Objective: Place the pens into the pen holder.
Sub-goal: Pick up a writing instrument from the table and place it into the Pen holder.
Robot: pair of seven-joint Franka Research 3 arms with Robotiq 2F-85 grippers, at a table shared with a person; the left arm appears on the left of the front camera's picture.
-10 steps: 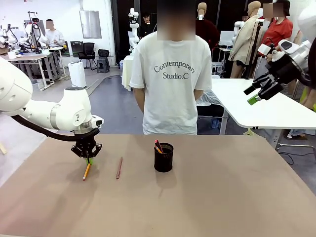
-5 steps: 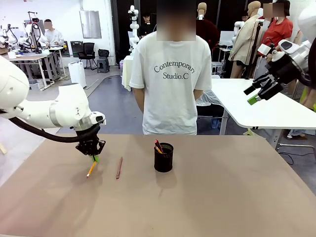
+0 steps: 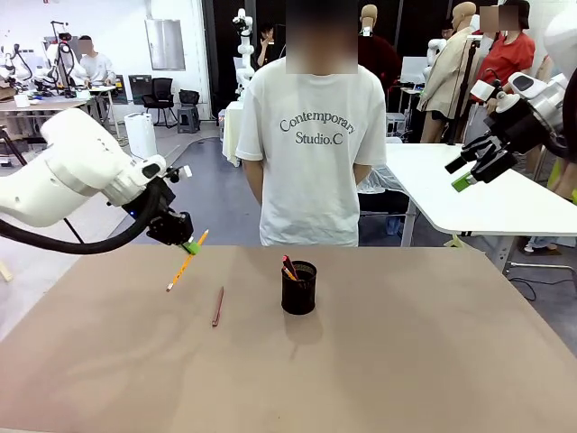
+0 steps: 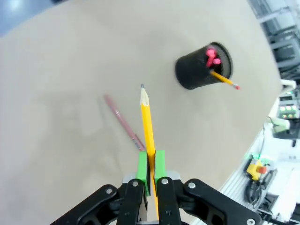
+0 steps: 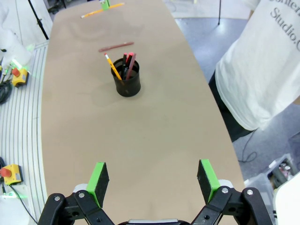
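The left gripper (image 3: 189, 245) is pinched tight on a yellow pencil (image 3: 185, 263), gripping it nearer its upper end; in the front view the pencil hangs in the air over the far left of the brown table (image 3: 406, 361), tilted, its blunt end pointing down toward 7 o'clock; it sits at about 10 o'clock from the pen holder (image 3: 298, 288), well apart from it. In the left wrist view the green pads (image 4: 141, 164) press on either side of the pencil's shaft, and the point sticks out ahead of them. A reddish-brown pencil (image 3: 217, 307) lies flat on the table at 9 o'clock of the holder, near it but not touching. The black mesh holder stands upright near the table's middle; a pinkish-red pen (image 3: 288, 266) and a second yellow pencil (image 4: 224, 80) lean inside it, tops above the rim. The right gripper (image 3: 473, 171) is held high at 2 o'clock of the holder, off the table; in its wrist view the fingers stand spread wide with nothing between them. A person in a white T-shirt (image 3: 311, 153) stands at the far edge, at 12 o'clock.
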